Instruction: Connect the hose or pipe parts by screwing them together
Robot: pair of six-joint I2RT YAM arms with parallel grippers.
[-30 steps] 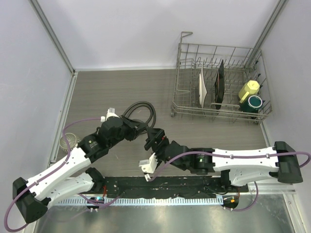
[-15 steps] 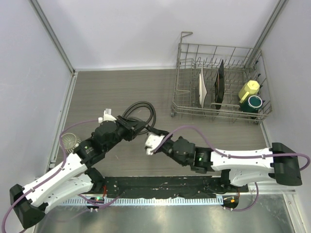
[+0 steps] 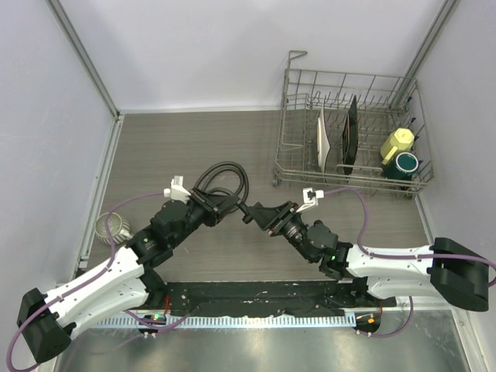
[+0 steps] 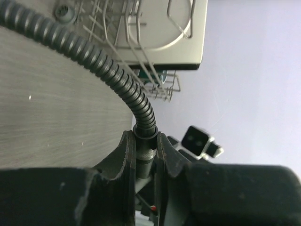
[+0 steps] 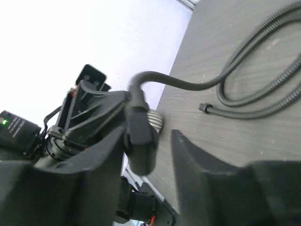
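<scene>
The black ribbed hose [image 3: 225,177] lies coiled on the table. My left gripper [image 3: 223,203] is shut on its end connector [image 4: 145,151], and the hose [image 4: 99,59] curves up and away from the jaws. A small black nozzle fitting [image 5: 139,134] sits on that held end, in line with the connector. My right gripper [image 5: 151,149] is open around the fitting. Its left finger [image 5: 96,162] rests against the fitting, and a gap shows to the right finger [image 5: 202,165]. The two grippers meet tip to tip [image 3: 246,211]. The hose's free end [image 5: 204,108] lies on the table.
A wire dish rack [image 3: 291,147] stands at the back right with plates, a yellow cup [image 3: 397,142] and a green cup [image 3: 406,163]. A ribbed round object [image 3: 109,225] lies at the left wall. Purple cables loop off both arms.
My right wrist has rolled around the fitting, swinging its white camera from below left to the upper right. The jaws closed and then parted again. The left arm shifted only slightly, still gripping the hose.
</scene>
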